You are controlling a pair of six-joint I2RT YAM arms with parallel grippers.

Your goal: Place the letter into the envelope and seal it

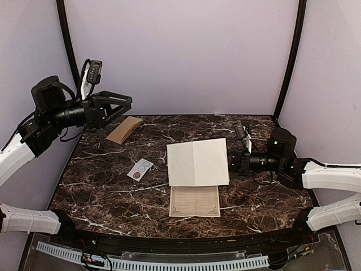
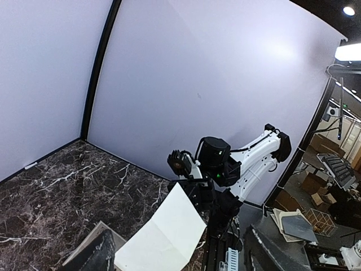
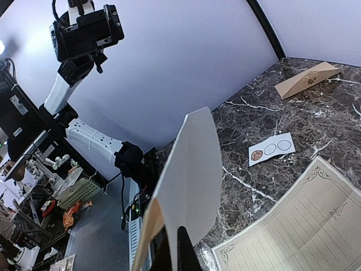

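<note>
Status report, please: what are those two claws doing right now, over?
Left gripper open, raised well clear of the tan kraft paper envelope. Right gripper shut on a pale creased paper sheet, raised. Nothing on the envelope.

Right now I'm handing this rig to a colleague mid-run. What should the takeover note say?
Right gripper: shut on the edge of the white creased sheet, which is lifted off the table.
Left gripper: raised at back left, carrying nothing; open.
Envelope: lying at back left.
Lined sheet: flat near the front edge. Sticker card: to its left.
Done: sheet gripped.
Left: put the letter into the envelope, then seal it.
</note>
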